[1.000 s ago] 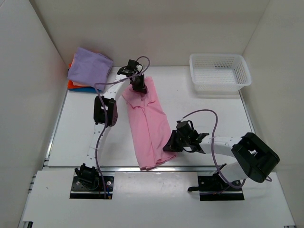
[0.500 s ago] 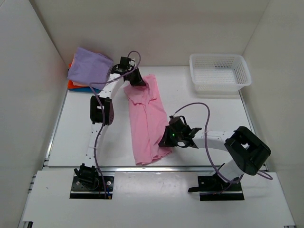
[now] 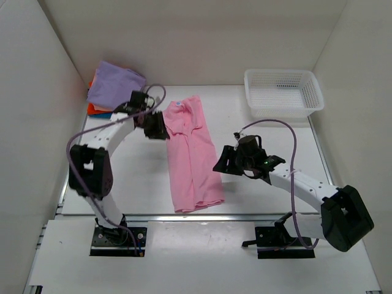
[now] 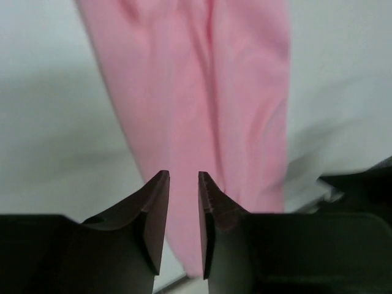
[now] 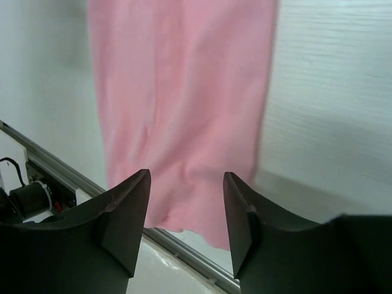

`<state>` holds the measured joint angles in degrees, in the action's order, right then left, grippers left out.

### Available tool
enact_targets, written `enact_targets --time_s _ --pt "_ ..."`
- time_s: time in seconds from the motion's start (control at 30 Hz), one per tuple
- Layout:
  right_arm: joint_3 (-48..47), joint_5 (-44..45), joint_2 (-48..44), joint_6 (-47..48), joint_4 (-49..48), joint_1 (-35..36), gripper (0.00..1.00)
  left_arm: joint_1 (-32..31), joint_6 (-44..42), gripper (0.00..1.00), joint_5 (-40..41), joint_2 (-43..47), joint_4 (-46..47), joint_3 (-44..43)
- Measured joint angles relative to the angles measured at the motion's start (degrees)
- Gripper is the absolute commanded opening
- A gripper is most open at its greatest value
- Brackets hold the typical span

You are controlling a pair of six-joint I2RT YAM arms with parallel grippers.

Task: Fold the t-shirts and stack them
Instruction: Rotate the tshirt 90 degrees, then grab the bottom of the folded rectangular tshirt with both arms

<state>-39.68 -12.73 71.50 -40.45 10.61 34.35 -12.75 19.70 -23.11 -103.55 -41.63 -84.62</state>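
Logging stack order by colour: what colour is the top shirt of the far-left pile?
The top shirt is lavender, seen best in the top external view.

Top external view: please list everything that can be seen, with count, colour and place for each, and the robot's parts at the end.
light pink cloth t-shirt: one, pink, folded into a long strip, table centre, collar toward the far side
pile of folded cloth shirts: at least two, lavender on top of orange, far left corner
white plastic mesh basket: one, white, far right corner
flat white table: one, white, under everything
left gripper: one, black, narrowly open, left of the collar end
right gripper: one, black, open, at the strip's right edge
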Motion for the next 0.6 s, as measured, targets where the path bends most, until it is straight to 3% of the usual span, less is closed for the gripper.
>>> enact_targets --time_s 0.17,0.3,0.47,0.6 --pt "6.0 -5.2 -2.2 2.2 0.8 -5.3 0.50 -5.9 1.8 0.35 1.8 17.3 6.3 30.1" --pt "10.0 -7.6 -2.3 2.5 2.4 -4.0 0.50 -12.2 6.5 0.37 2.4 27.7 9.9 47.1" --pt "14.3 -9.7 -3.9 1.6 1.0 -1.9 0.51 -13.7 14.1 0.36 4.2 42.8 14.5 60.4" --pt "15.8 -11.3 -3.4 0.6 -1.2 -0.8 0.49 -15.2 18.3 0.41 4.8 44.6 19.2 62.3"
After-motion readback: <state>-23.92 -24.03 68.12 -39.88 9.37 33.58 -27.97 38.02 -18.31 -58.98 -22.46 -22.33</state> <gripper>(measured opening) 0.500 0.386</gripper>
